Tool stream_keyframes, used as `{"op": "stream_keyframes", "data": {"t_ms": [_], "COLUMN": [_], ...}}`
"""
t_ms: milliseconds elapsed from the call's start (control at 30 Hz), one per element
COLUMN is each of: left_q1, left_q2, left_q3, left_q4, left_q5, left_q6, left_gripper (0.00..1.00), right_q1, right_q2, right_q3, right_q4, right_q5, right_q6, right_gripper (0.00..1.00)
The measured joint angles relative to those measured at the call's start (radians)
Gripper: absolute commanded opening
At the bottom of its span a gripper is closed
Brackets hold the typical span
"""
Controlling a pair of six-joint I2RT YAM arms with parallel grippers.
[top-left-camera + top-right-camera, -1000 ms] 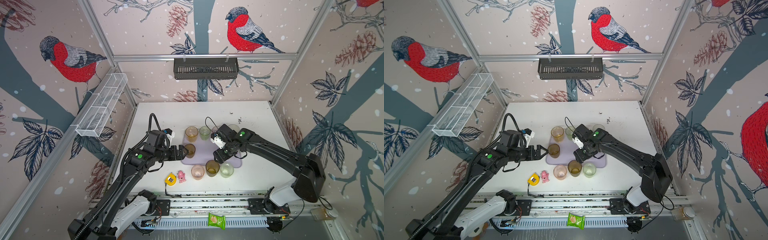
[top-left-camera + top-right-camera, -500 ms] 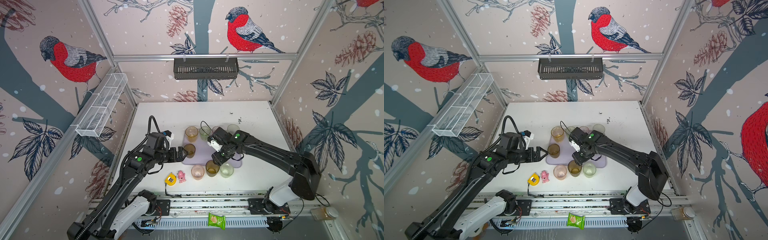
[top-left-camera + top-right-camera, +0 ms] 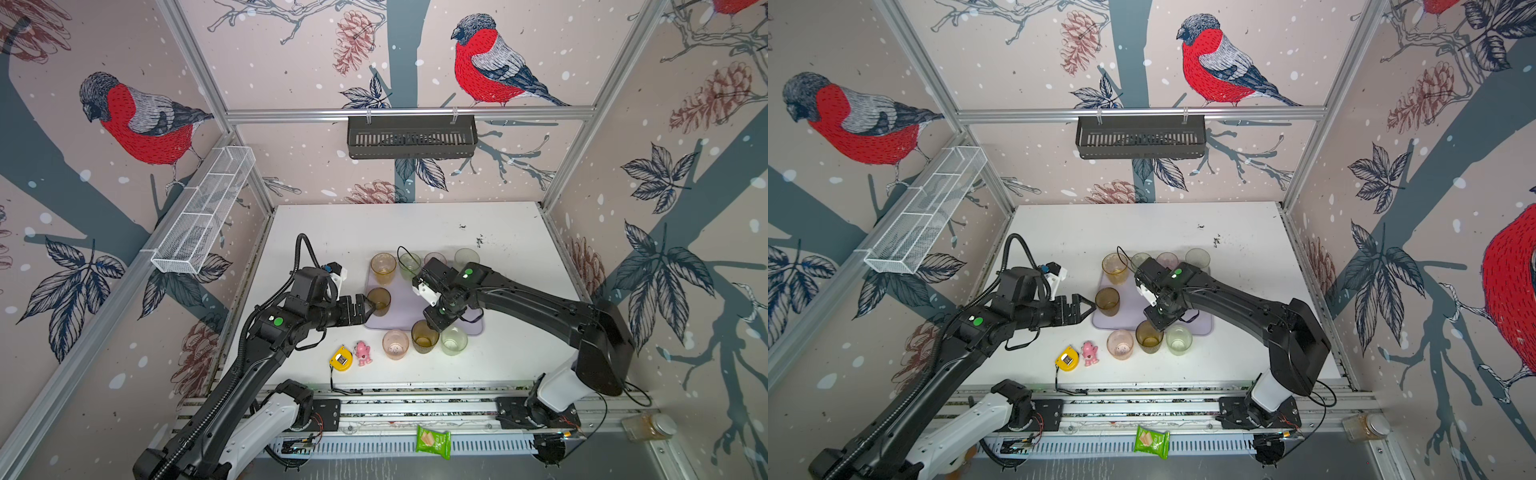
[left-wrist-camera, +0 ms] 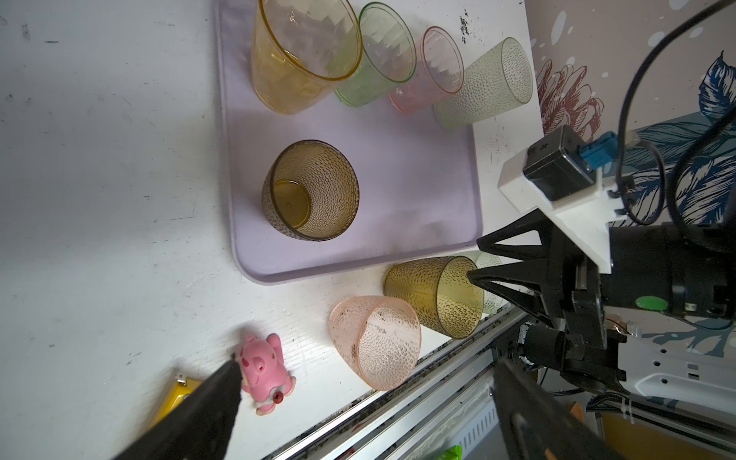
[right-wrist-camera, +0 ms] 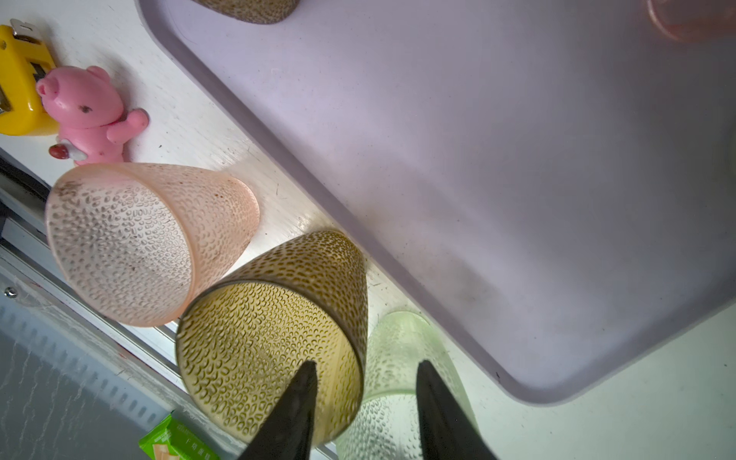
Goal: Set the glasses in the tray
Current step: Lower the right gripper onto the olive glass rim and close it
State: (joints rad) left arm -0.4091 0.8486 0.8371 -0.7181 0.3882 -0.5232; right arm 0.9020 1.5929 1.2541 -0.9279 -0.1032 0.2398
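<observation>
The lavender tray (image 3: 405, 309) holds an amber glass (image 3: 383, 268), a green glass (image 3: 409, 266), a pink glass (image 3: 435, 259), a frosted glass (image 3: 466, 257) and a brown glass (image 3: 379, 301). In front of it on the table stand a pink glass (image 3: 395, 344), a brown glass (image 3: 424, 336) and a pale green glass (image 3: 454, 340). My right gripper (image 5: 366, 382) is open. One finger is inside the front brown glass (image 5: 278, 318), the other over the pale green glass (image 5: 398, 358). My left gripper (image 3: 1086, 309) is wide open and empty, just left of the tray's brown glass (image 3: 1107, 302).
A yellow tape measure (image 3: 340, 358) and a pink toy figure (image 3: 363, 352) lie left of the front glasses. A black basket (image 3: 411, 137) hangs on the back wall, a white wire basket (image 3: 203, 212) on the left wall. A green packet (image 3: 433, 441) lies below the front rail.
My right gripper has come forward from over the tray down to the front brown glass, and its jaws have narrowed. The left arm has barely moved.
</observation>
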Motion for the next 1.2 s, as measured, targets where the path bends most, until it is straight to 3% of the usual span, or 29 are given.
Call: {"op": "stream_keyframes", "data": {"t_ms": [1200], "left_q1": [0.000], "left_q2": [0.015], "left_q3": [-0.018], "left_q4": [0.019], "left_q5": [-0.004], "left_q6": [-0.002], "left_gripper": [0.98], "right_q1": [0.013], "right_q2": [0.037], "right_q3": [-0.012], "right_q4": [0.021], "right_q5": [0.019], "right_q6": [-0.011], "right_gripper": [0.14]}}
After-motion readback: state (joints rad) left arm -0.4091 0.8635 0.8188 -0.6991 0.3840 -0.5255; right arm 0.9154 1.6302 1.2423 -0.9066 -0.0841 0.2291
